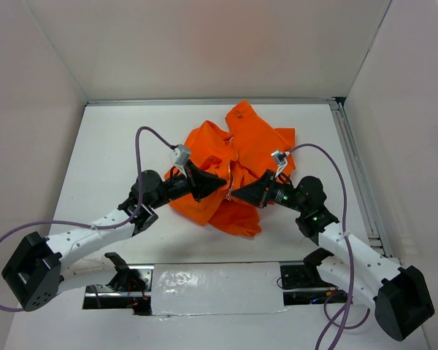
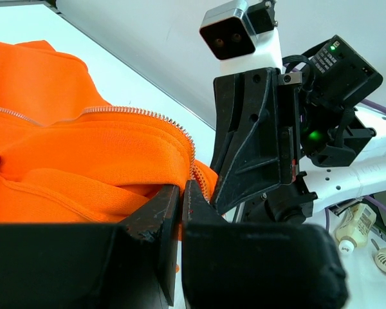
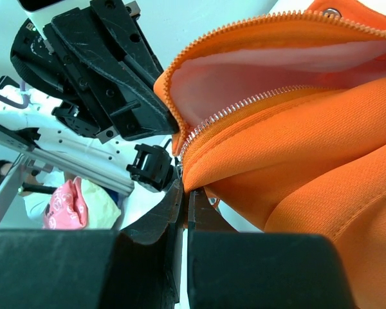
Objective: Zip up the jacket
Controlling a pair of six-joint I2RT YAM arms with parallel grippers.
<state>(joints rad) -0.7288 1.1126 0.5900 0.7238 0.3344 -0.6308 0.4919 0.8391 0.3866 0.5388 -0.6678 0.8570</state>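
jacket: the orange jacket is lying bunched up around the middle of the white table, front side up and still hanging open

zipper: the pale zipper is gaping, its two rows of teeth running apart and only coming together down by the fingertips

lining: the pinkish lining is showing through the gap

left gripper: the left gripper is reaching in from the left and pinching the jacket's front edge right by the teeth, fingers nearly together on the fabric

right gripper: the right gripper is coming in from the right with fingers clenched tight, tips touching the bottom end of the zipper; can't tell if it's actually catching any cloth

both: the two grippers are sitting almost nose to nose
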